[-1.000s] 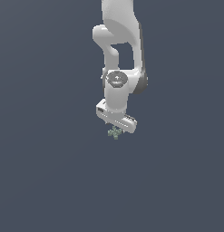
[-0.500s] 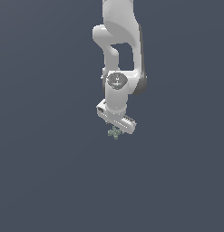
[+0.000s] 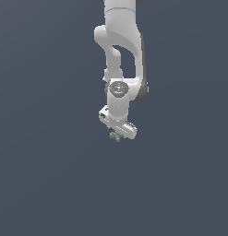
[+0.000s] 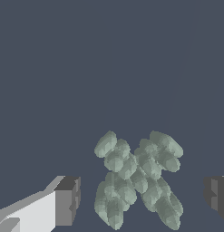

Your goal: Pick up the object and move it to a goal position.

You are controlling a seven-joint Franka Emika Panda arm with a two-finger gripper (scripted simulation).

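Pale grey-green and lumpy, the object [image 3: 116, 136] sits just under the white gripper [image 3: 117, 134] a little below the middle of the exterior view, against a plain dark blue-grey background. The white arm [image 3: 120, 55] comes down from the top edge of that frame. In the wrist view the object [image 4: 136, 176] has a rough cross shape of four knobbly lobes and lies between the two dark grey fingertips [image 4: 68, 200], which stand wide apart and clear of it on both sides, touching nothing.
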